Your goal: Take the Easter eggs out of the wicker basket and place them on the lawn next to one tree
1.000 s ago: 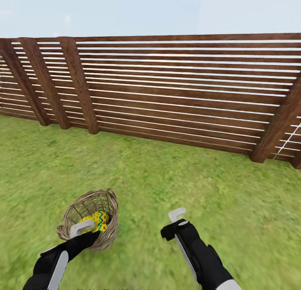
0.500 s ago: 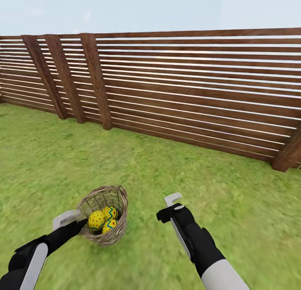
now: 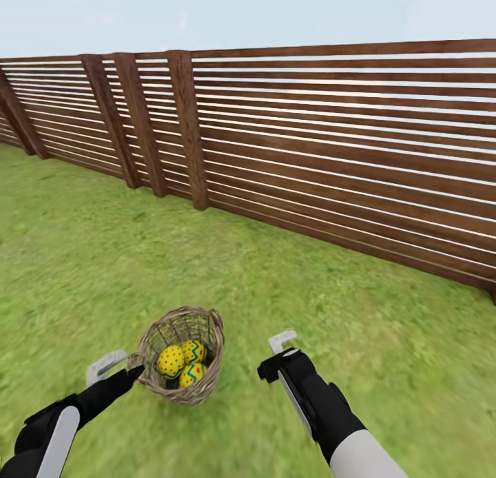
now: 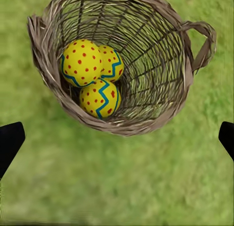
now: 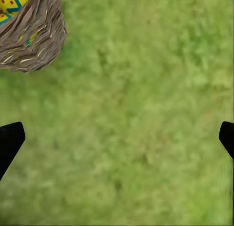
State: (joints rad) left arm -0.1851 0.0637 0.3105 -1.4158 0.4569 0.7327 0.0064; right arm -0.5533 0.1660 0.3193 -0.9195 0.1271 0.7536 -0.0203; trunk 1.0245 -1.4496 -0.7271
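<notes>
Easter eggs, three of them, yellow with red dots and a blue-green zigzag band, are the smallest things here, so the setting comes first. The lawn, mottled green grass with yellowish patches, spreads across the whole ground. Behind it a tall brown fence of horizontal wooden slats crosses the view, with thick posts to the left, under a pale sky.

Two black robot arms reach in from below. The right gripper, pale grey, hangs over bare grass, just to the right of the basket; in its wrist view its dark fingertips sit at opposite edges, spread wide with nothing between them. The left gripper hovers just left of the basket; its fingertips are likewise wide apart and hold nothing.

The small brown woven wicker basket, round and tapered with loop handles at the rim, stands on the grass between the two grippers. The Easter eggs lie clustered together inside it, touching one another, against one side of the basket's bottom
</notes>
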